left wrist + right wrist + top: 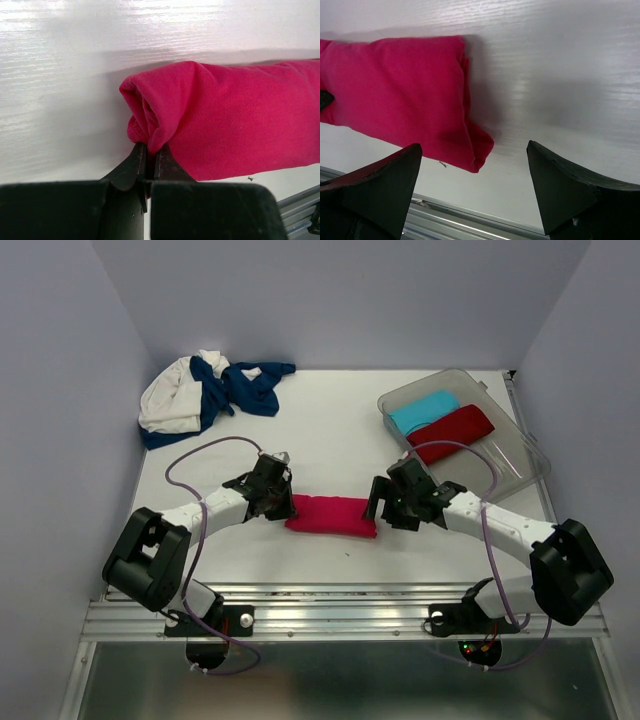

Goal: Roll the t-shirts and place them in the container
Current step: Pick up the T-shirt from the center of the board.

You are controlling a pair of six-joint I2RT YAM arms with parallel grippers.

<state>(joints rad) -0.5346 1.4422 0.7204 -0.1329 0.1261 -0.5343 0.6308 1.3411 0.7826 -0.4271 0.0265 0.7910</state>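
Observation:
A bright pink-red t-shirt [330, 515] lies rolled into a short log on the white table, near the front edge. My left gripper [283, 502] is at the roll's left end, shut on a fold of the pink fabric [150, 135] that sits pinched between the tips of the left gripper [151, 147]. My right gripper [378, 502] stands just off the roll's right end. In the right wrist view the right gripper [472, 146] is wide open, and the corner of the pink t-shirt [395, 95] lies between and beyond its fingers, touching neither. A navy t-shirt [245, 385] and a cream-white t-shirt [170, 400] lie crumpled together at the back left.
A clear plastic bin [500, 455] at the back right holds a light-blue roll [423, 412] and a darker red roll [452, 432]. A metal rail [340, 608] runs along the table's front edge, close in front of the pink roll. Grey walls enclose the table on three sides.

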